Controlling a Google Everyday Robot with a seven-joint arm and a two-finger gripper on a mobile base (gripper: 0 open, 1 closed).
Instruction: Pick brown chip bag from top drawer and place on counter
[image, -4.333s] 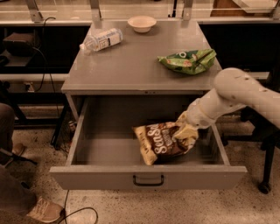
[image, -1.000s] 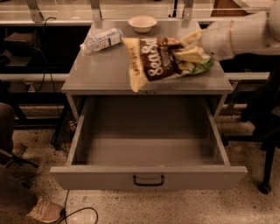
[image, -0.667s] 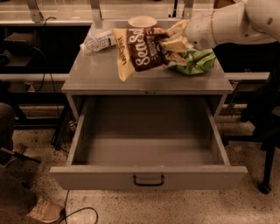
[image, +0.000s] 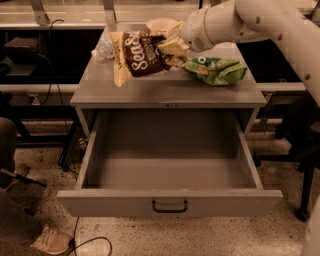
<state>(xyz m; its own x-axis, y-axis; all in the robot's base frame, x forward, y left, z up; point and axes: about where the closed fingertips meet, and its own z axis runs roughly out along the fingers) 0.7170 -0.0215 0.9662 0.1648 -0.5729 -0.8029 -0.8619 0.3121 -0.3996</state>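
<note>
The brown chip bag (image: 137, 55), dark brown with pale yellow ends and white lettering, hangs in my gripper (image: 172, 49) over the left-middle of the counter (image: 165, 87). The gripper is shut on the bag's right end, and the bag's lower left end is close to the counter top. The white arm reaches in from the upper right. The top drawer (image: 169, 172) is pulled fully open below and holds nothing. Its dark handle (image: 170, 206) sits centred on the front panel.
A green chip bag (image: 216, 70) lies on the counter's right side, next to my gripper. A white bowl (image: 161, 23) and a clear plastic bottle (image: 102, 50) are at the counter's back, partly behind the brown bag. A person's shoe (image: 50, 240) is at the floor's lower left.
The brown chip bag went from lying in the drawer to being held above the counter. Over the last second the gripper carried it further left and slightly back.
</note>
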